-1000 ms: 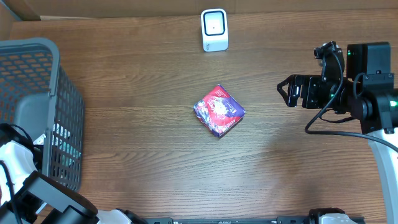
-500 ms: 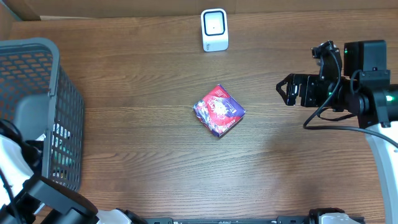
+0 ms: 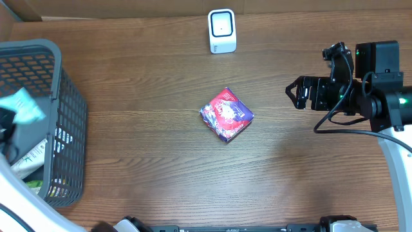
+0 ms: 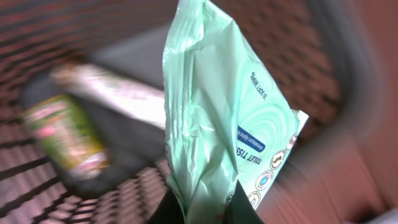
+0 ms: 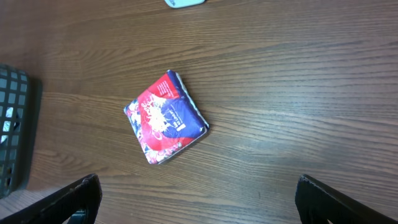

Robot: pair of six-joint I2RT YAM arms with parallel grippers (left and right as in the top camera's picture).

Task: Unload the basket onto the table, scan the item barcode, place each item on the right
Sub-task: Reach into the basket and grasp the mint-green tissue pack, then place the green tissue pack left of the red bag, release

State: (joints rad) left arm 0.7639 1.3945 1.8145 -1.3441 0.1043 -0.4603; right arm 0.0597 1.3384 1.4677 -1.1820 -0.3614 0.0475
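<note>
Our left hand [image 4: 205, 210] clenched the green tissue pack [image 4: 217, 118] by one edge above the basket [image 3: 69, 109]; so thin a pinch could slip mid-swing. Our right hand [image 3: 295, 94] hung open.

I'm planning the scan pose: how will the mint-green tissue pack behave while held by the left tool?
Probably floppy: the film of the tissue pack is creased, and the left tool pinches only one end. Likely light for its size, being soft wrap. The glossy film may slip or twist.
</note>
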